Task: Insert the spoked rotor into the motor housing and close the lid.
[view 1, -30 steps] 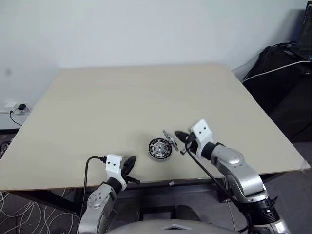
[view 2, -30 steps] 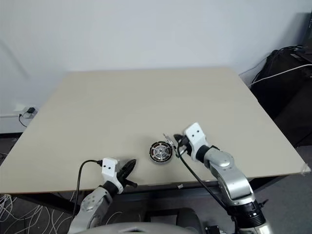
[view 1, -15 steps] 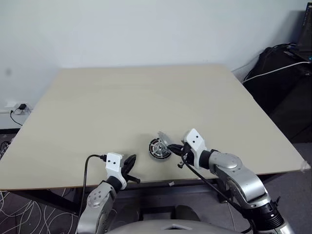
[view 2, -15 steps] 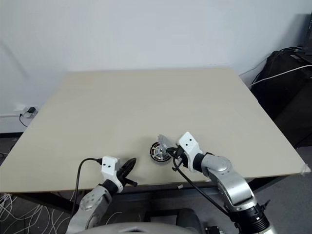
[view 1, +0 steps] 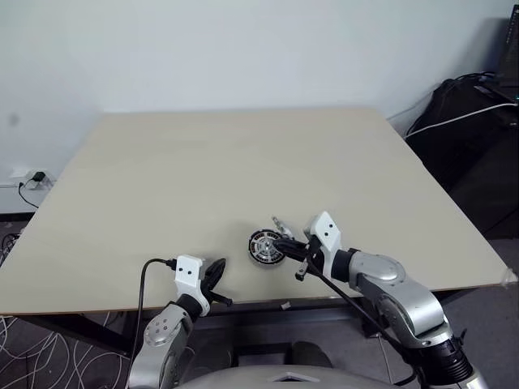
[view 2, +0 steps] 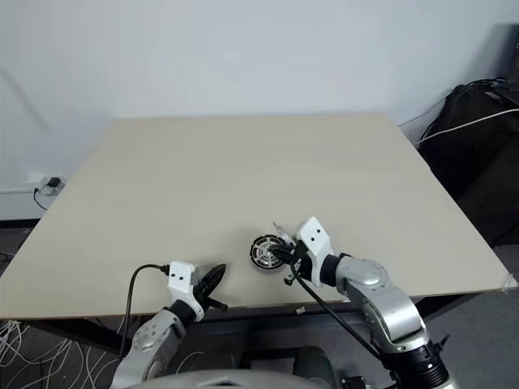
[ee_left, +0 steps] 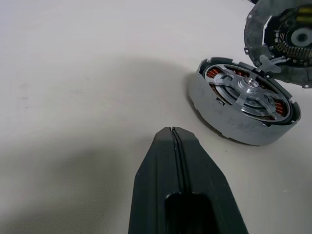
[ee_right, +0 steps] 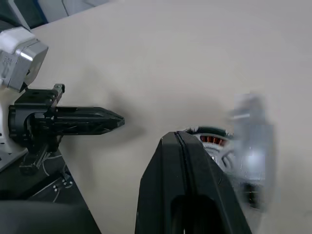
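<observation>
The spoked rotor (ee_left: 249,92) sits inside the motor housing (ee_left: 229,122), near the bench (view 1: 203,170) front edge; closing is, by your reading, the step in hand. The lid (ee_left: 280,36) leans tilted just behind the housing. Both the right gripper (view 1: 280,243) and left gripper (view 1: 217,274) are pressed together, empty. Next, tip the lid flat onto the housing; the right gripper's fingers are in the way.

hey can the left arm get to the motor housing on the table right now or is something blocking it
Probably yes. Bare table lies between the shut left gripper and the motor housing, which already has the spoked rotor in it. The shut right gripper and the tilted lid crowd only its far side.
</observation>
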